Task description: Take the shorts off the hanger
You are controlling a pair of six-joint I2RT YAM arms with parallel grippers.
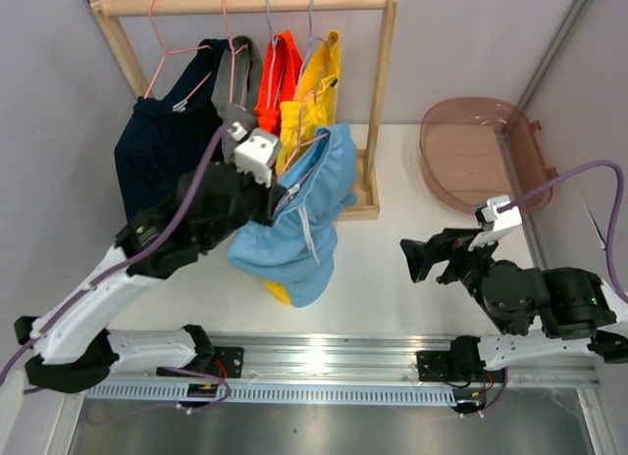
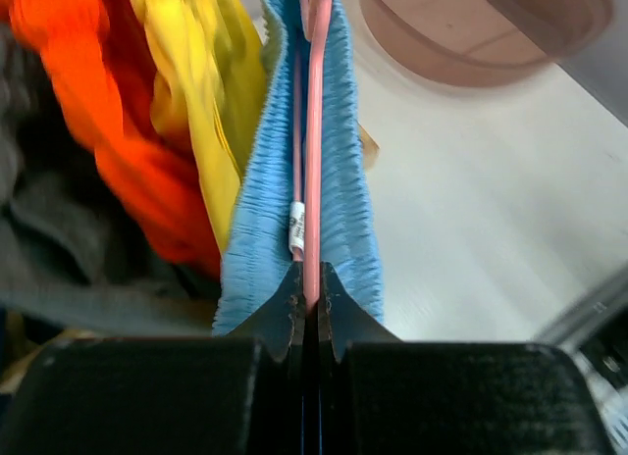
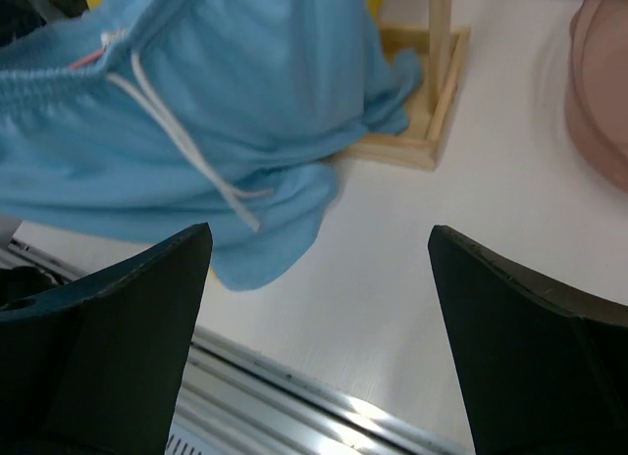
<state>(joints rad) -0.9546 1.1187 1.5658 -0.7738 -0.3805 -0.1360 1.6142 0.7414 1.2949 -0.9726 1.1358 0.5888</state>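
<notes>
On the wooden rack [image 1: 389, 82] we are seeing navy shorts [image 1: 157, 156], grey shorts [image 1: 238, 110], orange shorts [image 1: 278, 77] and yellow shorts [image 1: 320, 82] hanging. Just in front, our left gripper [image 2: 312, 278] is clamping a pink hanger [image 2: 314, 180] carrying the light blue shorts [image 1: 304, 220]. Rightward, our right gripper [image 3: 319, 234] is hovering, fingers apart.

The white table [image 1: 412, 269] carries little. Toward the middle of its far edge stands the wooden foot of a clothes rack [image 1: 365, 205], flat on the surface. At the far right corner sits a translucent brownish-pink plastic basin [image 1: 471, 156]. Left of centre, close to the near edge, the lower folds of the light blue shorts [image 1: 294, 234] hang above the tabletop, with a scrap of yellow cloth [image 1: 278, 294] showing beneath them. A metal rail [image 1: 334, 352] runs along the near edge.
</notes>
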